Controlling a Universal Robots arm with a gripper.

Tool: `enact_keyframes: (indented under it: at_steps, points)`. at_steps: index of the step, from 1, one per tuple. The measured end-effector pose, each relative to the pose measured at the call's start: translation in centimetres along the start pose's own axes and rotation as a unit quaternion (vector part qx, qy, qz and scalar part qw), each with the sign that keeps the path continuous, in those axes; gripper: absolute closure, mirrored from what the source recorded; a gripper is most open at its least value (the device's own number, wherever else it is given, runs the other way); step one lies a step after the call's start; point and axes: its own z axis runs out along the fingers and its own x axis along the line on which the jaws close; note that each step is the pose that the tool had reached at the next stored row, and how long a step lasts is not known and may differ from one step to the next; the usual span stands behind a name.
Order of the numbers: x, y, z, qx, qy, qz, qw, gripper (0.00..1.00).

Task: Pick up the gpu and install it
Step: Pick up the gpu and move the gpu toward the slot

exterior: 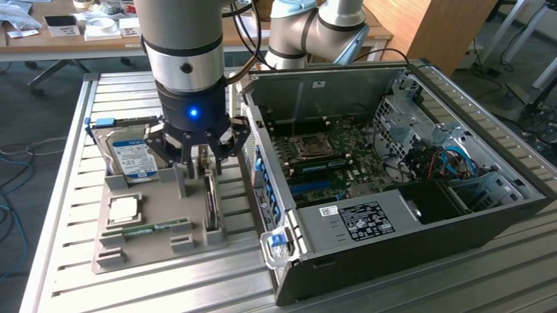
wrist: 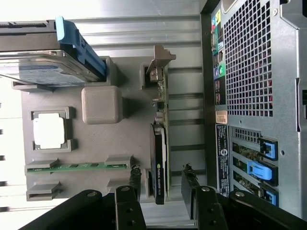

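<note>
The gpu (exterior: pixel 210 203) stands on edge in a slot of the grey fixture tray (exterior: pixel 148 255), a thin dark card beside the open computer case (exterior: pixel 392 169). In the wrist view the gpu (wrist: pixel 160 148) runs away from the camera, with its beige-silver bracket (wrist: pixel 162 60) at the far end. My gripper (exterior: pixel 203 160) hangs straight above the card's end nearest the arm, open. Seen from the wrist, my gripper (wrist: pixel 162 175) has one black fingertip (wrist: pixel 135 175) on each side of the card, with a gap between each finger and it. Nothing is held.
In the same tray sit a silver hard drive with a blue-white label (exterior: pixel 132 158), a square CPU (exterior: pixel 124 208) and a green RAM stick (exterior: pixel 152 228). The case's motherboard (exterior: pixel 322 156) lies exposed. Its perforated rear wall (wrist: pixel 249 72) stands close beside the tray.
</note>
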Motion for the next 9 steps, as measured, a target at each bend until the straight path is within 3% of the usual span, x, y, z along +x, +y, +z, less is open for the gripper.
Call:
enact_keyframes:
  at_steps: [9]
  points:
    - [-0.3, 0.0, 0.58, -0.0001, -0.0001, 0.0, 1.0, 0.53]
